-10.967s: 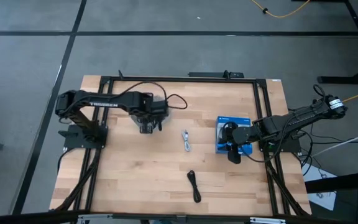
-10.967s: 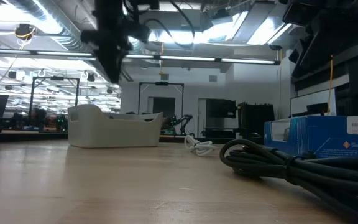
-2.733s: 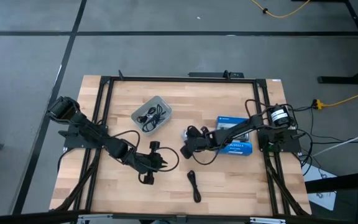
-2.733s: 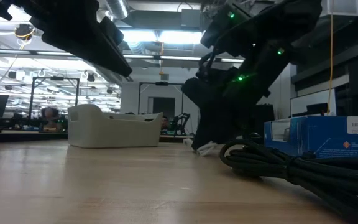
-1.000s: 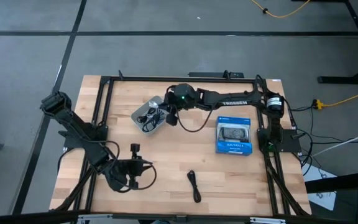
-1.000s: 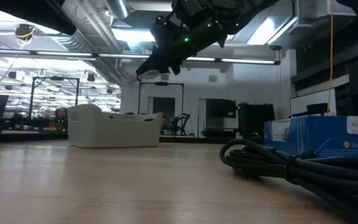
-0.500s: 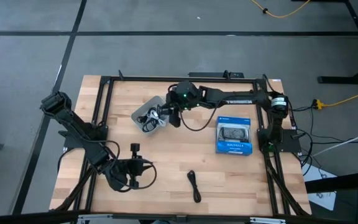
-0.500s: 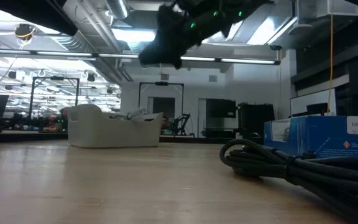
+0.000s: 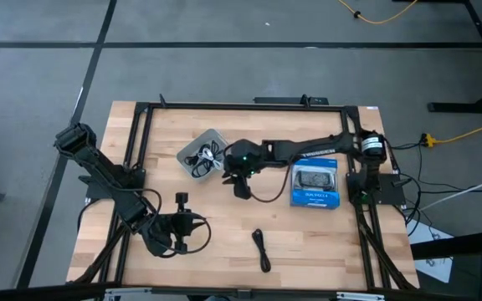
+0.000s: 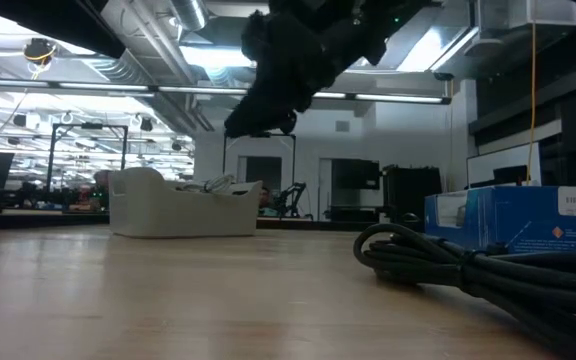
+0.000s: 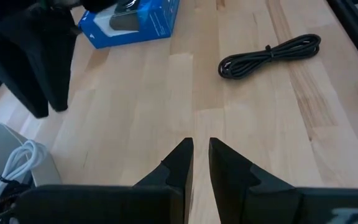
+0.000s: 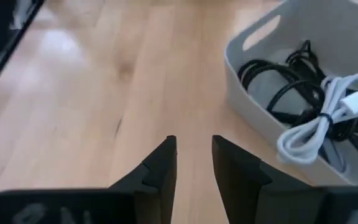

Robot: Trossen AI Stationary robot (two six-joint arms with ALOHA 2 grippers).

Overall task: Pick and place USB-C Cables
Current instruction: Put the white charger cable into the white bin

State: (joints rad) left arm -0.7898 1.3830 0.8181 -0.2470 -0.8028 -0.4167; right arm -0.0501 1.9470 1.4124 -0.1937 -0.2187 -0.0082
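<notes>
Pale wooden table [image 9: 182, 188] inside a black frame, grey floor all round, a workshop hall behind. Right gripper [image 12: 193, 163] empty, fingers a narrow gap apart, raised above bare wood just beside the grey tray [image 12: 263, 93]. Inside the tray, black cables [image 12: 278, 78] tangled under a white cable [image 12: 328, 112] that loops up close to the rim. Left gripper [image 11: 197, 163] also empty, fingers nearly together, parked raised near the table's front-left. One black cable [image 11: 270, 55] lying loose on the wood toward the front, well apart from both grippers and from the blue box [image 9: 315, 185].

Risk, as a guess: snagging the white loop with a low sweep past the rim and dragging it out; pinching only a single strand of the loose coil and uncoiling it on the lift.

Cannot count the cables in the tray; no bundle count possible in the overlap
</notes>
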